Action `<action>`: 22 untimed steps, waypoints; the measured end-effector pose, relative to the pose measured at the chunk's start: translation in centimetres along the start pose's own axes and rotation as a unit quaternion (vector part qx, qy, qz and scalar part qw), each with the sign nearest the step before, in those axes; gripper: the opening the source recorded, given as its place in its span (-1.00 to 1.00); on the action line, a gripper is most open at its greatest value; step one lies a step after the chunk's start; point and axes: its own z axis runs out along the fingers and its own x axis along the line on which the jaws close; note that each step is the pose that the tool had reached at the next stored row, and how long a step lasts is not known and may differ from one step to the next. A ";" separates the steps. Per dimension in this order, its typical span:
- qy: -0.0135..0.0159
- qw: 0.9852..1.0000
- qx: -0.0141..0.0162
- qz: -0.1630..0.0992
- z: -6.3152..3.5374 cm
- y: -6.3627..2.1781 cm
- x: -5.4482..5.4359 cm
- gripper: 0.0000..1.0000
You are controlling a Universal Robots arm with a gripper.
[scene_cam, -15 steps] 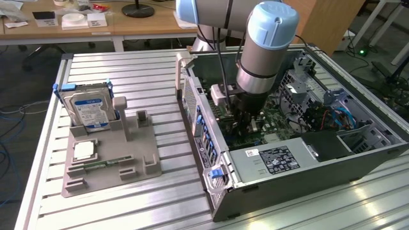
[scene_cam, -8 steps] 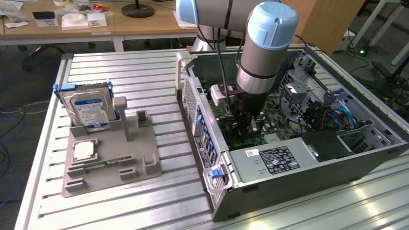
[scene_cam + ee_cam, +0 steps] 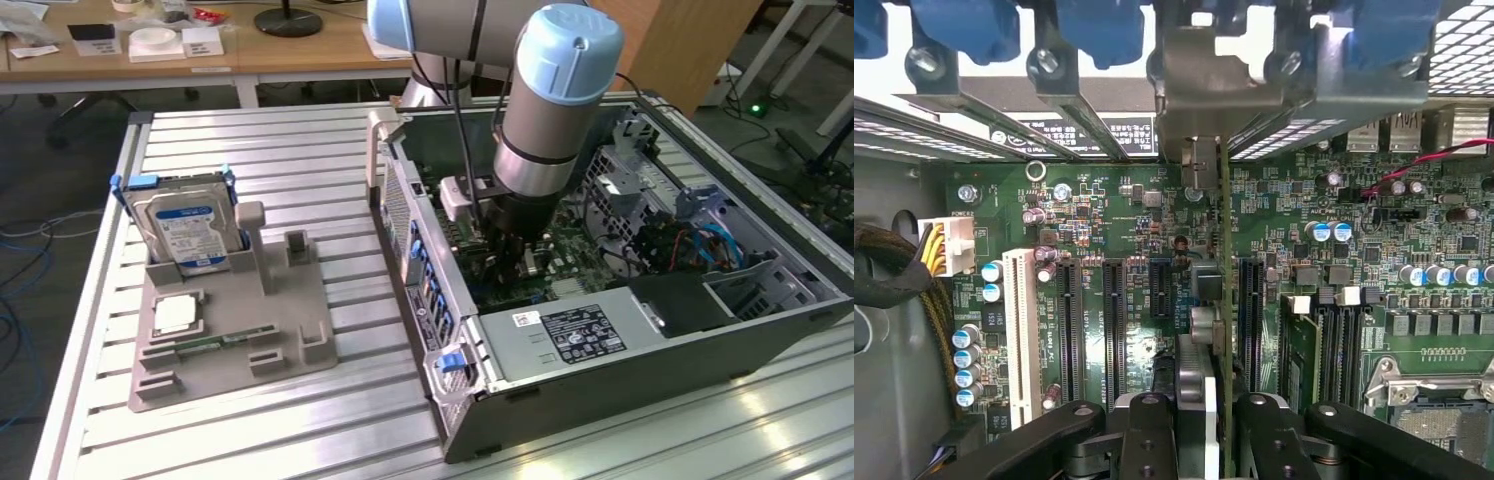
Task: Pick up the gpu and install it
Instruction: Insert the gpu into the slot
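My gripper (image 3: 515, 238) reaches down inside the open computer case (image 3: 430, 300), just above the green motherboard (image 3: 1124, 220). Seen from the wrist, the gripper (image 3: 1209, 420) is shut on the gpu (image 3: 1224, 280), which appears edge-on as a thin upright card with its metal bracket (image 3: 1214, 80) at the case's rear slot openings. The card's lower edge hangs over the board between two black expansion slots (image 3: 1251, 320), close to the board. I cannot tell if it touches a slot. Below the wrist in the exterior view, the gpu (image 3: 507, 265) is a dark shape.
A grey fixture (image 3: 227, 320) on the exterior view's left holds a silver hard drive with blue label (image 3: 187, 225), a processor chip (image 3: 178, 315) and a green memory stick (image 3: 220, 342). The power supply (image 3: 574, 335) sits at the case rear. Cables (image 3: 884, 270) and blue slot latches (image 3: 1104, 30) crowd the board.
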 end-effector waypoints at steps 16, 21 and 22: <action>0.001 1.000 0.000 0.000 0.64 0.06 -0.2 -0.44; 0.001 1.000 0.000 0.000 0.64 0.06 -0.2 -0.44; 0.001 1.000 0.000 0.000 0.64 0.06 -0.2 -0.44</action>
